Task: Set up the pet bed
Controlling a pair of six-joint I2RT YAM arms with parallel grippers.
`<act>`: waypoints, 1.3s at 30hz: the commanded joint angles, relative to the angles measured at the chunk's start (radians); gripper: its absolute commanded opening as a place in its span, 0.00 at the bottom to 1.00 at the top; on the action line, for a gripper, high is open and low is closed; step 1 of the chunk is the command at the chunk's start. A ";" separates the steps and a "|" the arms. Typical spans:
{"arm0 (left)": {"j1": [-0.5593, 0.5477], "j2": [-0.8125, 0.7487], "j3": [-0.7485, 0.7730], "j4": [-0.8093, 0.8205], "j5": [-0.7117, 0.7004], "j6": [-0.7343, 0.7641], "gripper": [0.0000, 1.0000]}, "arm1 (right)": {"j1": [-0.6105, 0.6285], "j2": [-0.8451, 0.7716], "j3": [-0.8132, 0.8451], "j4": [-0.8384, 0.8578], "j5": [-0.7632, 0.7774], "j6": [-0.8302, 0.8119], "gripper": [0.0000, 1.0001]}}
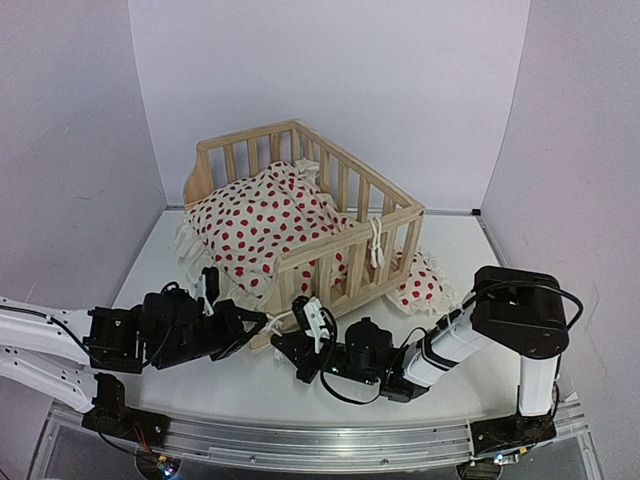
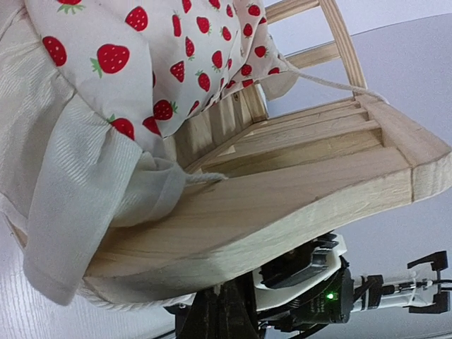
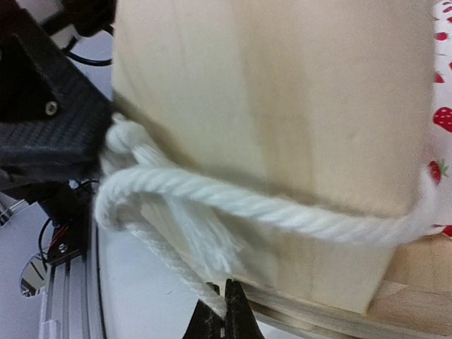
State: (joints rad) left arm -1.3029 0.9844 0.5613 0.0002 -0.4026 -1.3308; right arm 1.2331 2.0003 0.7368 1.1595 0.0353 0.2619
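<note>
The pet bed (image 1: pixel 345 232) is a pine frame with slatted rails, and its strawberry-dotted ruffled cushion (image 1: pixel 262 222) lies heaped inside. Both grippers meet low at its front left corner. A white tie string (image 3: pixel 233 205) wraps round that corner post (image 3: pixel 282 106). My right gripper (image 3: pixel 224 305) is shut on the string's loose end just below the post. My left gripper (image 2: pixel 224 305) is shut under the bed's front board (image 2: pixel 282 205), with the string (image 2: pixel 127 305) running into its jaws. In the top view the left gripper (image 1: pixel 262 322) and right gripper (image 1: pixel 281 341) almost touch.
A small strawberry-dotted pillow (image 1: pixel 420 285) lies on the table against the bed's right side. Another tie string (image 1: pixel 376 242) is knotted on the front right post. White walls close in behind and at both sides. The metal base rail (image 1: pixel 300 445) runs along the near edge.
</note>
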 commanded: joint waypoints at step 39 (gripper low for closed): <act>0.013 0.492 0.511 0.006 -0.185 0.782 0.00 | 0.174 0.311 0.205 0.023 0.388 -0.063 0.00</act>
State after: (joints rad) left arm -1.3037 1.4288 1.0065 -0.1261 -0.6399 -0.5755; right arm 1.3933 2.3047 0.9470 1.4380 0.4492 0.2161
